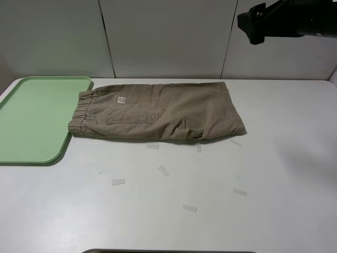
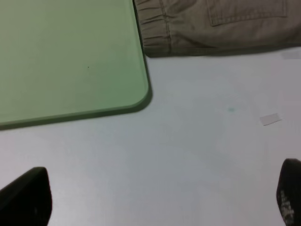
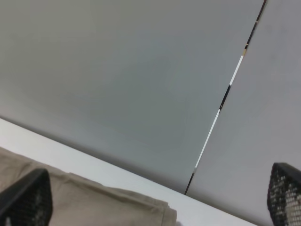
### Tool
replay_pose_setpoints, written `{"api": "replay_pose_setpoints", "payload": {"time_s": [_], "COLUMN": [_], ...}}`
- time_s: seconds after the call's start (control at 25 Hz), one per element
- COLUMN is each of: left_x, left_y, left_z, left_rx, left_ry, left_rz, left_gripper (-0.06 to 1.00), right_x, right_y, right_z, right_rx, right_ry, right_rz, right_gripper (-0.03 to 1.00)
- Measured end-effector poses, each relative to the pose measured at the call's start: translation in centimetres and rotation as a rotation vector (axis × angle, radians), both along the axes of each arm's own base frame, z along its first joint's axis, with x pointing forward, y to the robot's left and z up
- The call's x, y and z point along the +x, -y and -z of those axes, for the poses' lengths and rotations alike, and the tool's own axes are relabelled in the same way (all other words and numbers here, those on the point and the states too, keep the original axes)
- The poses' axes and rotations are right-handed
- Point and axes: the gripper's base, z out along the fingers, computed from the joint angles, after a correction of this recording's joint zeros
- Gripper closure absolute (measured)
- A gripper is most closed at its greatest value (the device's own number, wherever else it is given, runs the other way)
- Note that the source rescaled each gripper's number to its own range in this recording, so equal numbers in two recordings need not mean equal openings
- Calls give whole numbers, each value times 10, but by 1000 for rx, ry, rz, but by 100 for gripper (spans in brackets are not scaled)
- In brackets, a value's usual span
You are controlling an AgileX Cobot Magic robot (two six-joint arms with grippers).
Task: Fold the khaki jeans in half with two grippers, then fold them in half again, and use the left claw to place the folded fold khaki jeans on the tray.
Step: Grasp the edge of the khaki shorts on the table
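Note:
The khaki jeans (image 1: 158, 112) lie flat at the back of the white table, one leg doubled over the other, with a back pocket and white label facing up. Their elastic waistband (image 2: 155, 23) touches the right rim of the mint-green tray (image 1: 31, 121), which holds nothing. My left gripper (image 2: 157, 197) hovers open over bare table near the tray's front corner (image 2: 136, 94), apart from the cloth. My right gripper (image 3: 157, 197) is open and raised high near the back wall above the leg hems (image 3: 117, 207). The right arm (image 1: 284, 18) shows black at the top right.
Several small clear tape strips (image 1: 164, 170) lie scattered on the table in front of the jeans. Grey wall panels (image 1: 168, 37) close off the back. A dark edge (image 1: 158, 251) shows at the very front of the table.

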Motion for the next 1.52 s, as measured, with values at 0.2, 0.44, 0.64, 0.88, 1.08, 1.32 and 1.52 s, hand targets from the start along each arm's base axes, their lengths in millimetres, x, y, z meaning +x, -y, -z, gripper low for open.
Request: {"api": "replay_pose_setpoints", "payload": {"time_s": [0.2,0.44,0.64,0.88,1.08,1.32,1.52], "left_x": [0,0,0,0,0,0,0], "left_y": [0,0,0,0,0,0,0], "left_z": [0,0,0,0,0,0,0], "left_rx": [0,0,1,1,1,1,1], "left_ry": [0,0,0,0,0,0,0], "left_rz": [0,0,-1,-1,-1,-1,-1], "left_gripper": [-5,-5,-5,-5,-5,-5,-5], "right_x": [5,13,16,21,26,37,43], "right_y": [-2,-5,-6,-9,-12,-16,-18], "right_z": [16,34,48,68,89,103,114], "right_rx": [1,63,119,108,79,53,17], "right_ry": [-89,-191,-285,-371,-453,-486,-510], "right_rz": [2,36,63,67,64,60,48], "right_gripper": [-3,-3,-3,-3,-3,-3,-3]}}
